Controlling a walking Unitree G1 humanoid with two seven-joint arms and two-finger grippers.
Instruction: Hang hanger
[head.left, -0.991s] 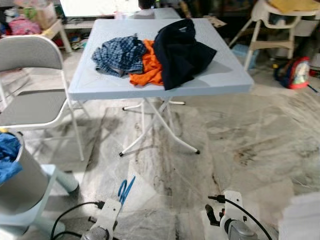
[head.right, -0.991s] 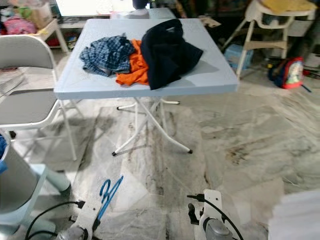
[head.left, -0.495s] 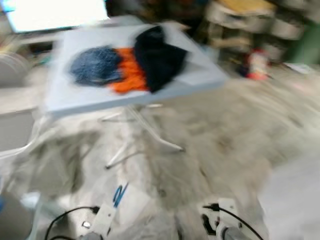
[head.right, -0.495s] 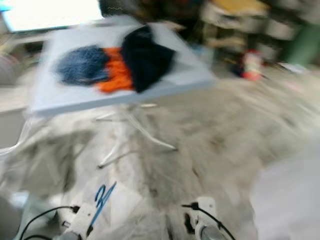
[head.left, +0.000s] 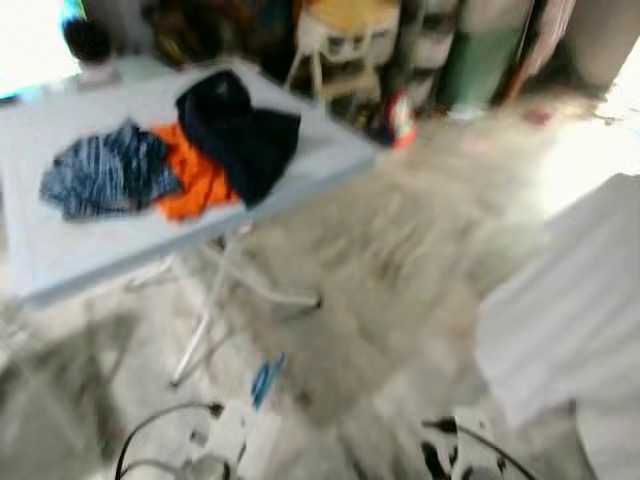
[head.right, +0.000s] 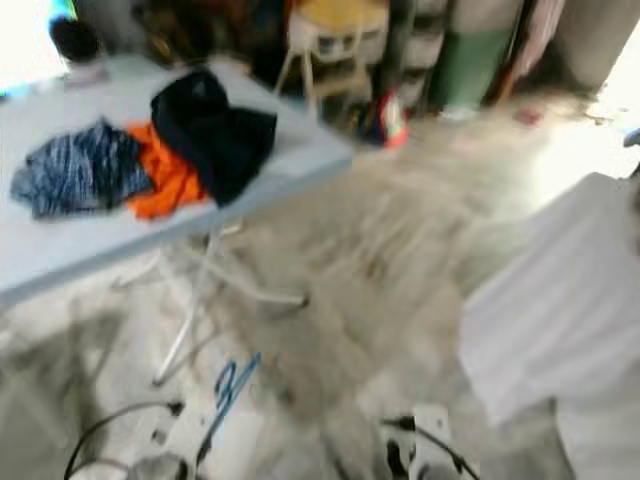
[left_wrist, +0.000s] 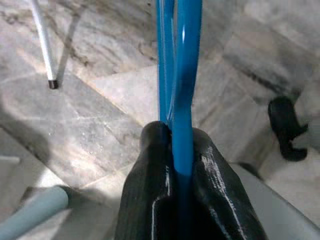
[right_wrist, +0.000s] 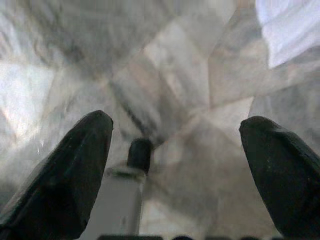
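Your left hand (left_wrist: 175, 165) is pinched tight on the blue hanger (left_wrist: 181, 75), low over the floor beside the desk (head.left: 60, 250). It looks light, stiff and slick, so expect it to swivel; a grip near the hook would steady it. Your right hand (right_wrist: 175, 165) hangs spread, holding nothing.

Left claw (left_wrist: 180, 155): two black fingers (left_wrist: 147, 185) pressed tight on blue hanger (left_wrist: 181, 75), no gap showing. Hanger's thin blue bars run straight out past fingertips, away from claw. Grey-veined marble floor (left_wrist: 100, 115) beyond. White metal leg with dark foot cap (left_wrist: 44, 47) off to one side. Pale blue tube (left_wrist: 35, 215) near claw base. Black curved part (left_wrist: 286, 127) on opposite side.
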